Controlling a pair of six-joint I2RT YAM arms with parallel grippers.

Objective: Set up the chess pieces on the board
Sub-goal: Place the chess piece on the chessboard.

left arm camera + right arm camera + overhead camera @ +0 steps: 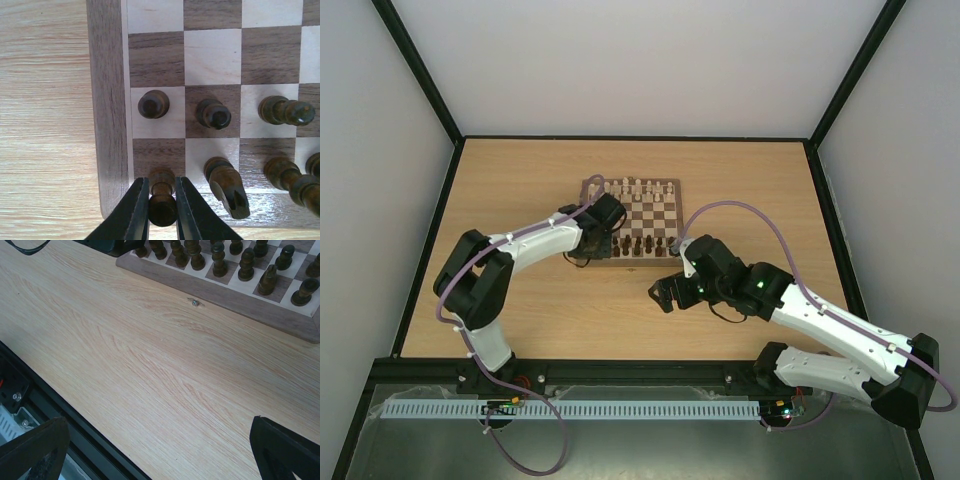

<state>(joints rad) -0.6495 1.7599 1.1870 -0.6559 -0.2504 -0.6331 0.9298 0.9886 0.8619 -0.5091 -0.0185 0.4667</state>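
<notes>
1 small dark brown wooden chess piece (162, 212) is clamped in the narrowed left gripper (162, 184), long axis along the fingers, at the near-left corner square of the checkered wooden board (107, 100). The right gripper (160, 450) is held wide and empty over the light wooden tabletop (150, 365), farther off.

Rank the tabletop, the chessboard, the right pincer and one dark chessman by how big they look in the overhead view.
1. tabletop, largest by far.
2. chessboard.
3. right pincer, open above the table and nearer the camera, so it may look oversized.
4. dark chessman, tiny.
</notes>
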